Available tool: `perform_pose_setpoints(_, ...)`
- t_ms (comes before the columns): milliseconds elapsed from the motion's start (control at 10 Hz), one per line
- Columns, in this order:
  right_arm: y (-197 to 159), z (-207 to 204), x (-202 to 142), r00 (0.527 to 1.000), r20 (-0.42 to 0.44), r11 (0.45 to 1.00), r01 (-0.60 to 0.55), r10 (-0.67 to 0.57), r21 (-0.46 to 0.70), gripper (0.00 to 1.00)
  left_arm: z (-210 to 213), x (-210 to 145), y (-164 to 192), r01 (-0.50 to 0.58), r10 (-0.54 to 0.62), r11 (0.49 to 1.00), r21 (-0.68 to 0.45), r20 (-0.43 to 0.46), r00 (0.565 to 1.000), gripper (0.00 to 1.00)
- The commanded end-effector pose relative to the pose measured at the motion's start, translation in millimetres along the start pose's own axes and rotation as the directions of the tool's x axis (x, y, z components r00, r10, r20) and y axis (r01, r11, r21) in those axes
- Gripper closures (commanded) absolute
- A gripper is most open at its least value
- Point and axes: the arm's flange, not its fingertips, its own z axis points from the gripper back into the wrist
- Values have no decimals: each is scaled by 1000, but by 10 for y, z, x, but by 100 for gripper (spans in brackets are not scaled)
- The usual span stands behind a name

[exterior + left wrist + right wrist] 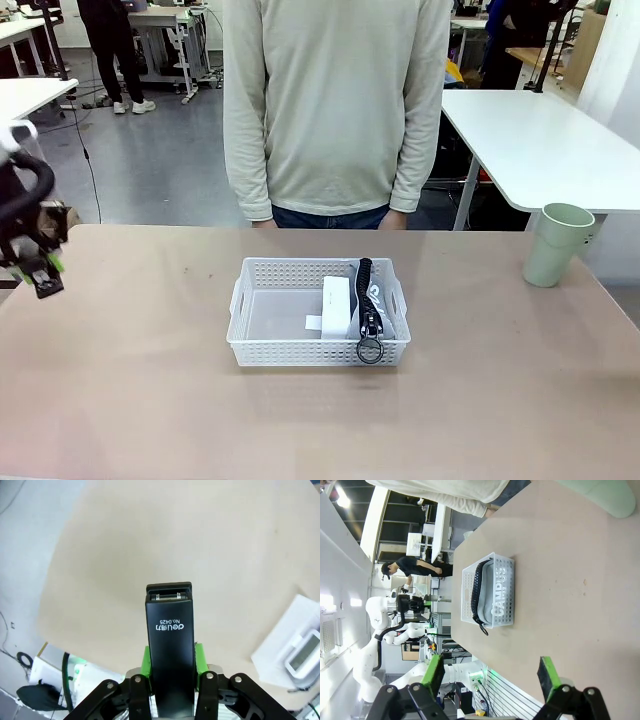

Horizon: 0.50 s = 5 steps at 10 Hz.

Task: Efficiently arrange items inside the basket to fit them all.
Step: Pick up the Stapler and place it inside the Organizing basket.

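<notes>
The left gripper (170,664) hangs above the table's (140,380) left edge, well apart from the basket (262,272). Its green pads (146,661) are pressed against both sides of a small black stapler (170,630), which juts forward out of the grip with its printed top face turned to the wrist camera and its metal mouth at the far end. The stapler hangs in the air and touches nothing on the table.

The right gripper (492,680) is spread wide, with nothing between its fingers. Its wrist view looks along the table toward the basket.

The white lattice basket sits near the middle of the table in front of a person in a cream sweater (335,100), who stands at the far side. Inside, the grey zip pouch (377,305) stands on its long edge against the basket's right wall, black zipper up. Its "CAMPUS" lettering shows through the lattice in the right wrist view. The zipper's metal ring (369,351) hangs over the near wall. The white rounded box (336,303) stands just left of the pouch, close against it. The basket's left half shows bare floor.

The pale green cup (558,245) stands upright on the table near its far right edge, well apart from the basket.
</notes>
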Motion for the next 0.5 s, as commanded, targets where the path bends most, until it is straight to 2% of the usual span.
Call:
perform_pose_setpoints(0,8,10,5,1000,8,1000,-14,14,18,0,-84,116,113,-65,64,998,2,-111,992,100)
perform_pose_setpoints(100,8,10,5,1000,8,1000,-14,14,18,0,0,0,0,0,0,1000,0,0,1000,100)
perform_pose_setpoints(400,8,10,5,1000,8,1000,-14,14,18,0,0,0,0,0,0,1000,0,0,1000,100)
